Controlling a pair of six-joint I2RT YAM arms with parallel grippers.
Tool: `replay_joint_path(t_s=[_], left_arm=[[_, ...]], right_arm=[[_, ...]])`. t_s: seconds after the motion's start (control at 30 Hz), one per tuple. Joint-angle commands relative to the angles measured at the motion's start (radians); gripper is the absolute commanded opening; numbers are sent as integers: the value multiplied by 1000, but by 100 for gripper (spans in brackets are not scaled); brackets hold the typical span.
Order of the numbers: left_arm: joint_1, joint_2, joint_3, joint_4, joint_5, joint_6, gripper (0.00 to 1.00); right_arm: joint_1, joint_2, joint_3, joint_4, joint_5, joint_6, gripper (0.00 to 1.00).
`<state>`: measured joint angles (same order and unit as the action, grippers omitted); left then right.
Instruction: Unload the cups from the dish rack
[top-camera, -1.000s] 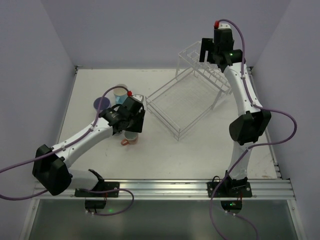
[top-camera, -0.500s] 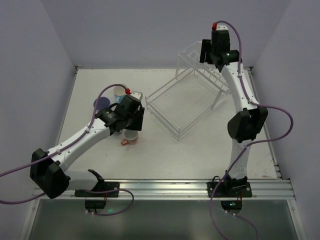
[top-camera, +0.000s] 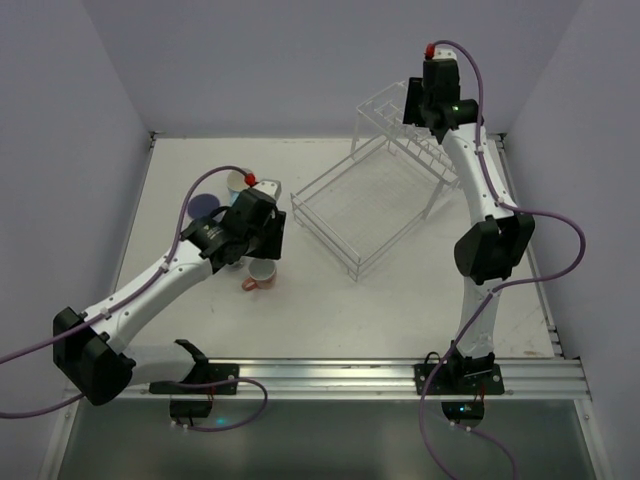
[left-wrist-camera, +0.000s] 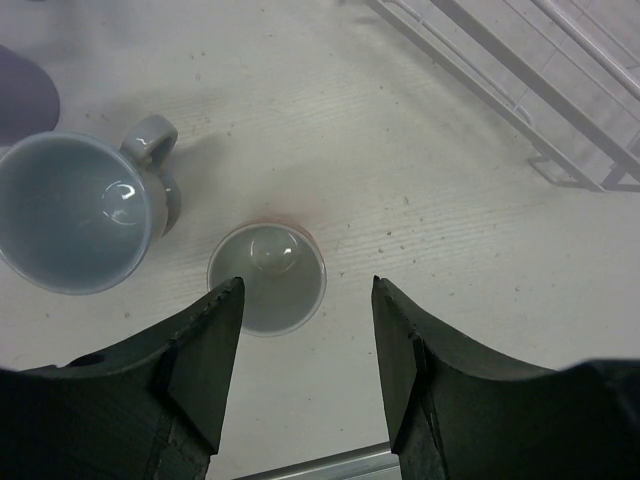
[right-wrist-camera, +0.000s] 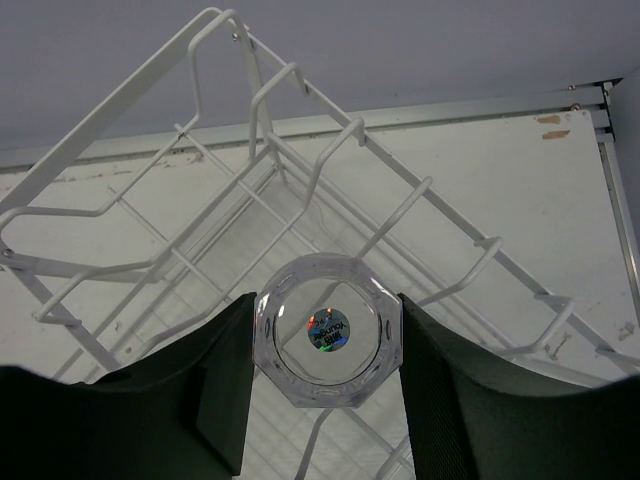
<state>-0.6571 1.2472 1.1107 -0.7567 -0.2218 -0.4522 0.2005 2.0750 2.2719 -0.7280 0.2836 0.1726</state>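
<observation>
As the right gripper (right-wrist-camera: 327, 332) clasps a clear glass (right-wrist-camera: 327, 345) at the far tier of the rack (top-camera: 370, 210), lift it straight up, while the left gripper (left-wrist-camera: 306, 290) hangs half open over the pink cup (left-wrist-camera: 266, 277).

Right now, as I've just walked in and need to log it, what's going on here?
The left hand hangs open above a salmon-pink mug standing on the table beside a grey-blue mug, both outside the dish rack. The right hand grips a clear glass over the rack's raised tier. The low tray shows no mugs.
</observation>
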Motion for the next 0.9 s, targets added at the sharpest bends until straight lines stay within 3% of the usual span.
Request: replay_joint_path(t_s=[0.0,0.63,0.87], left_arm=[[-6,-25,64,-19,-37,9,57],[-6,-38,279,-44,87,4,56],[-6,-38,311,124,304,12,58]], right_arm=[[-12,-16,28,35,28,19,0],[-19,-127,-2,35,-43,74,0],[-19,-180,-14,35,-70,93,0]])
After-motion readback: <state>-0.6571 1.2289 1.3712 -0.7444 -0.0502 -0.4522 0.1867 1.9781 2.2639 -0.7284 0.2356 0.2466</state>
